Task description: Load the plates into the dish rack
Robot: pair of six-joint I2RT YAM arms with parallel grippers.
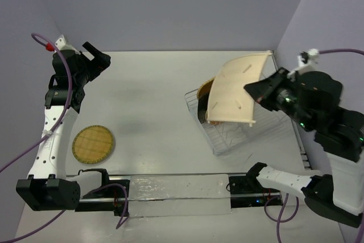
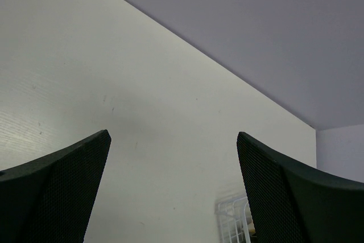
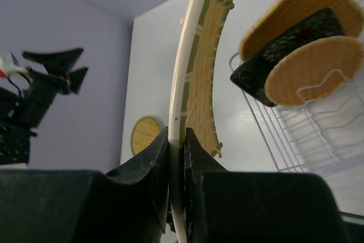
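My right gripper is shut on the edge of a large square bamboo plate. It holds the plate tilted on edge over the wire dish rack, the pale underside facing up. Leaning in the rack are two tan woven plates with a dark patterned plate between them; the held plate mostly hides them from above. A round woven plate lies flat at the table's left front. My left gripper hangs open and empty at the far left.
A black rail with a clear plastic sheet runs along the near edge between the arm bases. Walls close in the table at the back and on both sides. A corner of the rack shows in the left wrist view.
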